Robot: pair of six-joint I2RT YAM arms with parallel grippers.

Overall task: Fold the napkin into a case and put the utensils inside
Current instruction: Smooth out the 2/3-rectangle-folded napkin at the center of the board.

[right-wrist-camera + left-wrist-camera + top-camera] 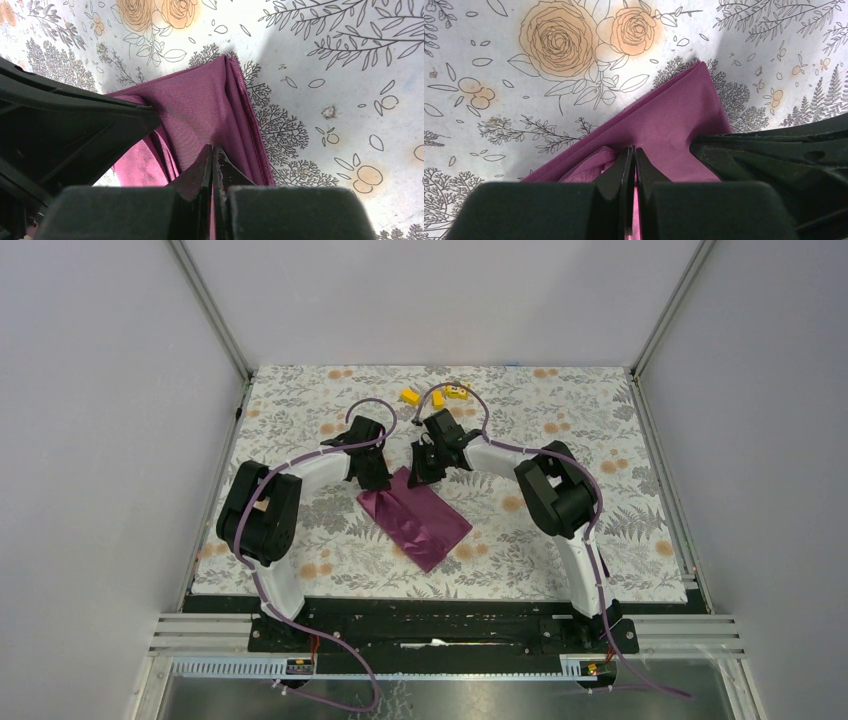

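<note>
The left gripper (632,152) pinches a raised fold of the plum-purple napkin (418,522). Its jaws are pressed almost together, with only a sliver of cloth showing between them, and the fingers' own bulk hides how much fabric they hold. The right gripper (213,150) clamps the same cloth just beside it, jaws closed tight on a layered edge. From above, both pinch points are covered by the wrists, and in each wrist view the other arm's black finger blocks one side. The napkin lies folded into a broad rectangle at the middle of the floral tablecloth (610,530). It runs on a slant from its far-left end, under the two grippers, to its near-right end. Loose layers bunch up beside the left jaws, and what lies inside the folds cannot be seen. Small yellow blocks (411,396) sit well apart from the cloth, near the table's far edge.
</note>
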